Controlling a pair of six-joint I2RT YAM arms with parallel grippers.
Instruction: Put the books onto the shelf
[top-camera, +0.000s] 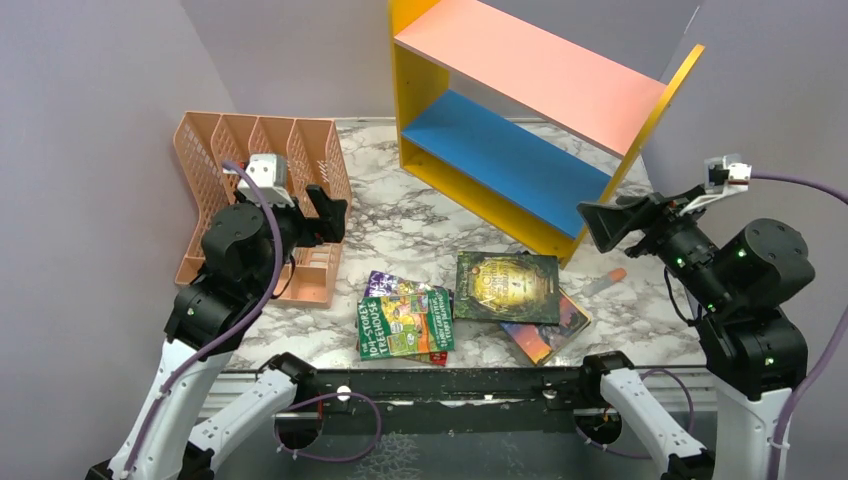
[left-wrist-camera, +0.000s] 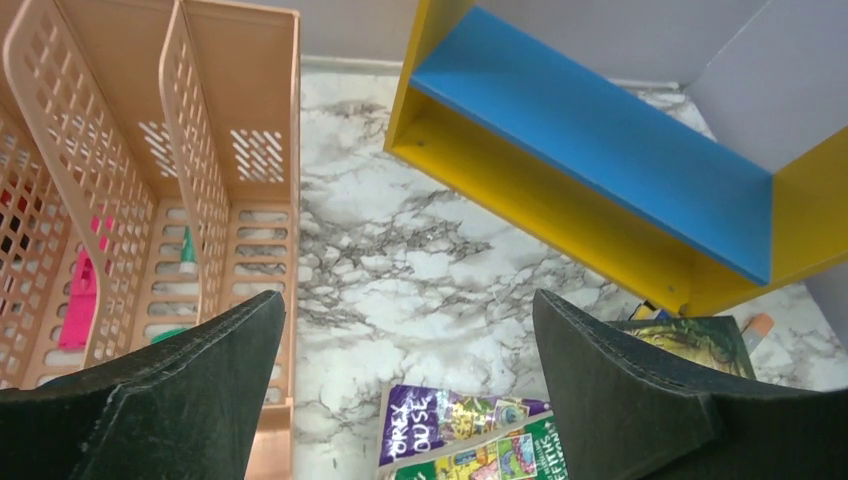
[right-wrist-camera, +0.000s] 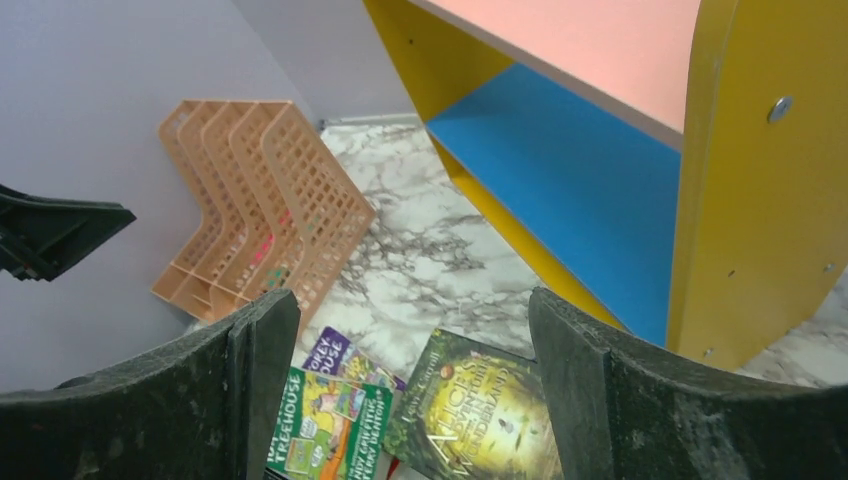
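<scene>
Near edge first: the books lay in a loose heap on the marbled table, just past the arm bases and reaching up to the shelf's near corner. The green Treehouse book lay flat over a purple book, and right beside them the dark green-gold book rested on an orange-and-blue cover. A touch further right, an orange-tipped marker lay on the marble. Further back, the peach file rack sat against the left wall, and the shelf stood angled at the rear, its pink top board above the blue lower board, with grey walls closing in all round. Up above the table, the left gripper hung in front of the rack, jaws spread wide and gripping nothing. The right gripper hovered by the shelf's yellow end panel, likewise wide apart and empty-handed. The lower books were mostly covered, their titles unreadable, and something pink and something green inside the rack showed partly between the dividers, too hidden to name
</scene>
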